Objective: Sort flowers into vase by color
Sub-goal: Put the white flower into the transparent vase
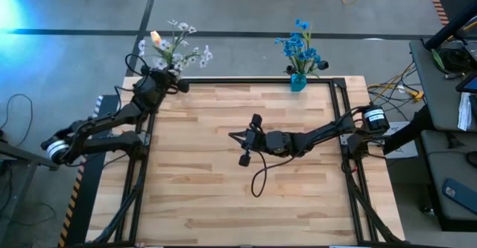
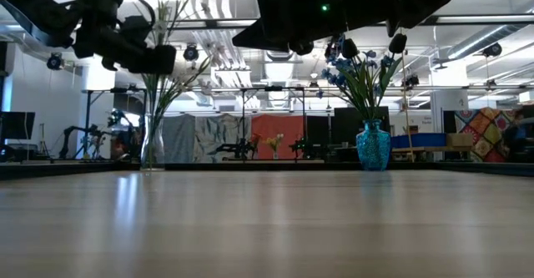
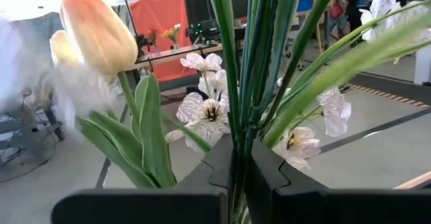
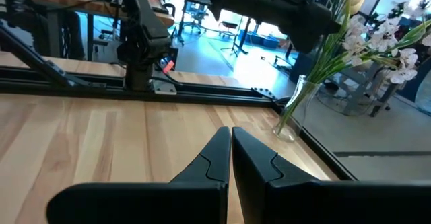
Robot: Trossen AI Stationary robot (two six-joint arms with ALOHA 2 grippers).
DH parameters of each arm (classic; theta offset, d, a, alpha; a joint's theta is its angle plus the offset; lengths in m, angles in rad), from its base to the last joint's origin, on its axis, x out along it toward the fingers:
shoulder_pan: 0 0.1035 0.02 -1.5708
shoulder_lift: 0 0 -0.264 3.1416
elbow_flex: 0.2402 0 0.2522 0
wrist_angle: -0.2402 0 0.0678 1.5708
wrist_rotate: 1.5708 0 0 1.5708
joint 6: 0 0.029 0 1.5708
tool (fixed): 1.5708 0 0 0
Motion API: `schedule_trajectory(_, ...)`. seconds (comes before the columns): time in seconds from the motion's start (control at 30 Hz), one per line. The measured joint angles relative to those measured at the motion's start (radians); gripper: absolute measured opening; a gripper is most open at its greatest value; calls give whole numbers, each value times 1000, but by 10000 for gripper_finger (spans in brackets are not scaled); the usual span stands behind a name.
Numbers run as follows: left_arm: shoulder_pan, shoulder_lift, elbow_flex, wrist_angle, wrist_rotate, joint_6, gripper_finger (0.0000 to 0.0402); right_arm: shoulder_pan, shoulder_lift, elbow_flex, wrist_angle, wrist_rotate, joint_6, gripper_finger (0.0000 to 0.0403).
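A clear glass vase (image 2: 153, 149) stands at the table's far left corner and holds white blossoms (image 1: 182, 51) and a peach tulip (image 1: 155, 36). My left gripper (image 1: 165, 72) is at this bunch, above the vase, shut on green stems (image 3: 244, 126). The tulip (image 3: 97, 29) and its leaves (image 3: 145, 136) show beside the fingers. A blue vase (image 1: 298, 82) with blue blossoms (image 1: 300, 47) stands at the far edge, right of the middle. My right gripper (image 1: 234, 135) hovers over the table's middle, shut and empty; it also shows in the right wrist view (image 4: 229, 135). My left gripper pinches several green stems (image 3: 241, 150) of the bunch between its two fingers, below the blossoms. The fingers lie across the stems, coming from the table's near left side. The stems stand upright, and their lower ends reach down into the clear vase (image 2: 153, 136).
Bare wooden tabletop (image 1: 223, 196) lies between and in front of the two vases. A black frame rail (image 1: 246, 80) runs along the far edge. The room with desks and cables lies beyond the table.
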Motion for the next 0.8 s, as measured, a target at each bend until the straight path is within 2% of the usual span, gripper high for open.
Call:
schedule_trajectory(0.3, 10, 46, -3, 12, -2, -13, 6, 0, 0, 0, 0, 0, 1, 9)
schedule_trajectory(0.47, 10, 71, -3, 18, -46, -35, 41, 0, 0, 0, 0, 0, 2, 9)
schedule_trajectory(0.8, 10, 37, -4, 5, -51, -35, 120, 0, 0, 0, 0, 0, 2, 9)
